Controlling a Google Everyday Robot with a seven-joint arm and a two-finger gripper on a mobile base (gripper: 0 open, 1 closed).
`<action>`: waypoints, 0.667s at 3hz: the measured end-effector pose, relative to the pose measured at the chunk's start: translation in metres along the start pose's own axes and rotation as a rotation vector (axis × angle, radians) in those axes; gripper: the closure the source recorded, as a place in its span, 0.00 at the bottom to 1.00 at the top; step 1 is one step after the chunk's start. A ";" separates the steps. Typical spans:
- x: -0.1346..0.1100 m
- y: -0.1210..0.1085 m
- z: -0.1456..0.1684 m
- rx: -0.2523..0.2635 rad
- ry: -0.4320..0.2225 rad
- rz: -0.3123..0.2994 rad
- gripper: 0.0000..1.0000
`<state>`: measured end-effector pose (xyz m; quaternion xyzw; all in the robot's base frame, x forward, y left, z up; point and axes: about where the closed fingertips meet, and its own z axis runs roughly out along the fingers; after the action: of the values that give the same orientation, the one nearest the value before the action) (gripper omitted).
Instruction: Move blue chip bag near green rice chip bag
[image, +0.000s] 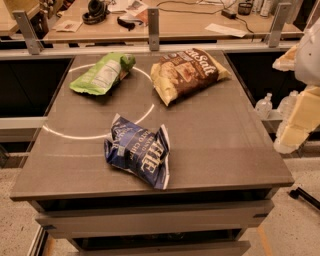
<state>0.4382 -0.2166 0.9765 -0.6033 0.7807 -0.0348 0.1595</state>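
Note:
The blue chip bag (138, 150) lies crumpled on the grey table (215, 135), near the front edge and left of centre. The green rice chip bag (102, 74) lies at the back left of the table, well apart from the blue bag. My arm (300, 117) hangs at the right edge of the view, beside the table and off its surface. My gripper (286, 60) is up at the far right, away from both bags and holding nothing that I can see.
A larger cream-and-brown chip bag (187, 72) lies at the back right of the table. Behind the table runs a rail with metal posts (153, 22), and a desk with headphones (95, 11) and papers. Plastic bottles (264, 105) stand low at the right.

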 end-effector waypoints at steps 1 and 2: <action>0.000 0.000 0.000 0.000 0.000 0.000 0.00; -0.004 0.003 -0.001 0.009 -0.048 -0.006 0.00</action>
<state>0.4359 -0.2116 0.9771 -0.6056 0.7747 -0.0242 0.1806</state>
